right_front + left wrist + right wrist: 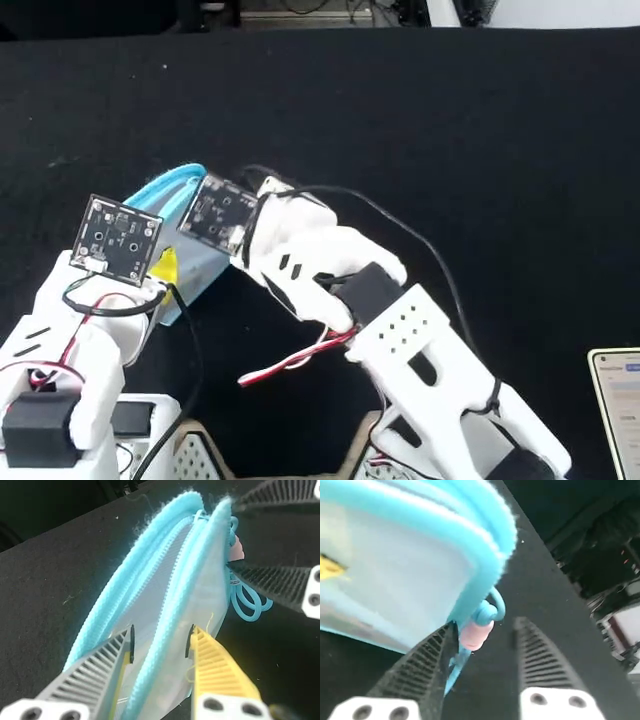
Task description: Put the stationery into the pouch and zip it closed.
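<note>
Limp pouch pinched, zip pull between open jaws.
Nearest, our left gripper clamped the pouch, which we judged light and floppy, best tugged by its pink zip pull. Beyond, our right gripper stood wide around that pull; the high view instead gave us the pouch held above the table.

The right end effector is spread wide at the blue pouch's corner, with the pink zipper pull just beside one finger, over the black counter.
</note>
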You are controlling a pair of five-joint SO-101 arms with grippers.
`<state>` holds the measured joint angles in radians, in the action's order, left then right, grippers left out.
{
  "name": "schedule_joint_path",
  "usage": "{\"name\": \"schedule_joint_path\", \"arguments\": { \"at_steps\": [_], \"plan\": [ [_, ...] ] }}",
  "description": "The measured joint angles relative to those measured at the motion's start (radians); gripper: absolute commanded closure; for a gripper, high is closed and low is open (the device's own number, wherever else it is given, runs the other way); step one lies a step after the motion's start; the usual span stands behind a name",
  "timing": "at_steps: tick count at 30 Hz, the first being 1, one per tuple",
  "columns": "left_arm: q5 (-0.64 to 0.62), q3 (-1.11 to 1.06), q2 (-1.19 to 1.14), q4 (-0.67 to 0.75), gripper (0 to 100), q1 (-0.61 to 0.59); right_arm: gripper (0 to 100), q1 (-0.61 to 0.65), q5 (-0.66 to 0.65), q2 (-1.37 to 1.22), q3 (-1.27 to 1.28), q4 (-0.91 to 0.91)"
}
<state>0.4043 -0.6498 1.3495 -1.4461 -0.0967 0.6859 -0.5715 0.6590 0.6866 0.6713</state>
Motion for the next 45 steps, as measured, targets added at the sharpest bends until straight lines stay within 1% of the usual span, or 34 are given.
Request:
{"name": "schedule_joint_path", "arguments": {
  "at_steps": [2,6,10,15,18,21,24,25,27,29,31,35,38,42,45],
  "plan": [
    [0.000,0.000,0.000,0.000,81,0.000,98.5,0.000,-0.034,0.000,0.000,0.000],
    [0.000,0.005,0.000,0.000,81,-0.003,98.8,-0.003,-0.040,0.003,-0.002,0.005],
    [0.000,0.012,0.000,-0.005,81,0.000,98.8,-0.002,0.008,0.006,0.000,0.083],
    [0.000,0.012,0.000,0.015,81,0.002,98.4,0.002,0.060,0.112,0.000,0.190],
    [0.000,0.012,0.000,0.018,81,0.055,98.2,0.002,0.068,0.196,0.000,0.250],
    [0.000,0.012,0.000,0.018,81,0.150,98.2,-0.002,0.068,0.275,0.000,0.311],
    [0.000,0.012,0.000,0.018,81,0.232,98.2,-0.057,0.068,0.364,0.000,0.396],
    [0.000,0.012,0.000,0.018,81,0.250,97.0,-0.086,0.068,0.394,0.000,0.427],
    [0.000,0.012,0.000,0.018,81,0.275,89.7,-0.141,0.086,0.446,0.000,0.497],
    [0.000,0.021,0.000,0.017,81,0.295,80.7,-0.158,0.121,0.482,0.000,0.568],
    [-0.002,0.048,-0.005,-0.002,81,0.328,75.4,-0.158,0.153,0.505,0.011,0.609],
    [-0.002,0.167,-0.003,-0.103,81,0.407,75.2,-0.161,0.176,0.516,0.092,0.612],
    [-0.003,0.218,-0.003,-0.170,81,0.428,75.0,-0.163,0.178,0.516,0.189,0.534],
    [-0.002,0.221,-0.003,-0.198,81,0.430,74.8,-0.163,0.181,0.516,0.338,0.387],
    [-0.002,0.199,-0.003,-0.198,81,0.430,74.6,-0.164,0.157,0.516,0.374,0.364]
  ]
}}
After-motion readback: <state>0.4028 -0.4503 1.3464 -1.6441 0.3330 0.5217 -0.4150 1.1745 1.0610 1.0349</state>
